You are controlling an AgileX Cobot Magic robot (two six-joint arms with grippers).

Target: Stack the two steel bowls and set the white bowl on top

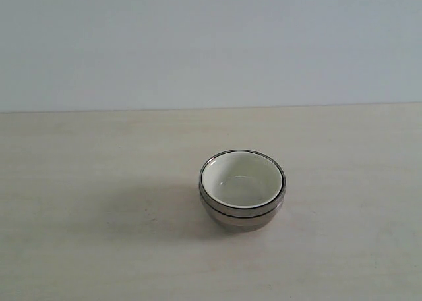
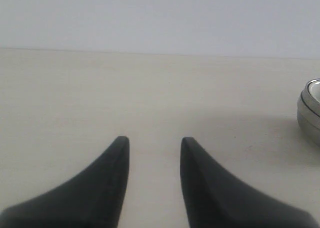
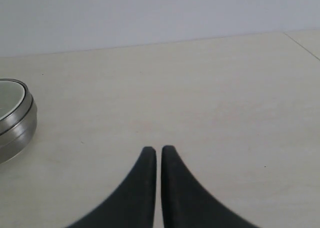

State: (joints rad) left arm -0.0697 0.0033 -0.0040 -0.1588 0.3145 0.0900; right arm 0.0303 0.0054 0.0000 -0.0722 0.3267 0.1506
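A pale, wood-grained worktop (image 1: 99, 248) fills the lower part of the exterior view and is backed by a plain light wall (image 1: 211, 44). A little right of the middle of this worktop, a single stack of bowls is seen.

The stack is formed by the two steel bowls (image 1: 241, 217), one nested inside the other. Their polished sides are shown as two bands parted by a dark line, and the stack is rested upright on the worktop. The white bowl (image 1: 241, 181) is seated inside the upper steel bowl, with its rim set just within the steel rim and its cream inside turned upward. A soft shadow (image 1: 151, 209) is cast on the worktop to the left of the stack.

In the left wrist view the left fingers (image 2: 107, 183) are held released, spread well apart, with bare worktop seen between the tips. The stack (image 2: 309, 115) is caught only at the edge of that view, well apart from the fingers.

In the right wrist view the right fingers (image 3: 140, 188) are clenched, their tips brought almost together with only a thin slit left between them. The stack (image 3: 17, 130) is seen at the edge of that view, also well apart from the fingers.
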